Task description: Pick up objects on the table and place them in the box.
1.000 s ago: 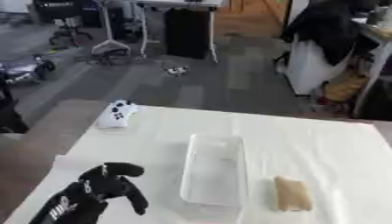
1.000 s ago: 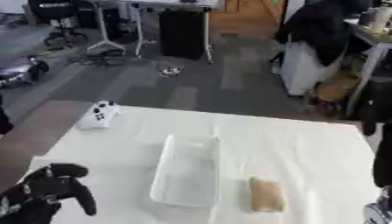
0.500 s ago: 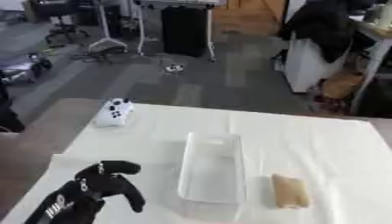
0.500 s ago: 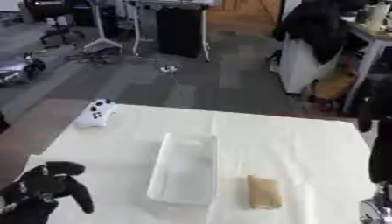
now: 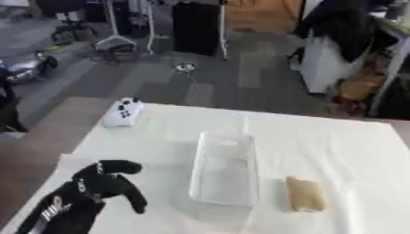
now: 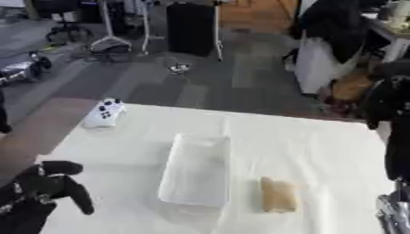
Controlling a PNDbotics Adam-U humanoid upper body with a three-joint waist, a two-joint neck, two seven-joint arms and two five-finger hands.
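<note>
Box (image 5: 224,171) is seen empty mid-counter (image 5: 336,141), brown roll (image 5: 304,194) just beside it, white controller (image 5: 122,112) far-left. Left hand (image 5: 100,185), fingers open, nothing held, needn't be opened before reaching.

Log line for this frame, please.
left hand open, empty | box empty | controller, brown roll on table

Clear box (image 5: 225,170) lies mid-table; tan, perhaps bread-like roll (image 5: 304,194) just right; white controller (image 5: 122,112) far left.
</note>
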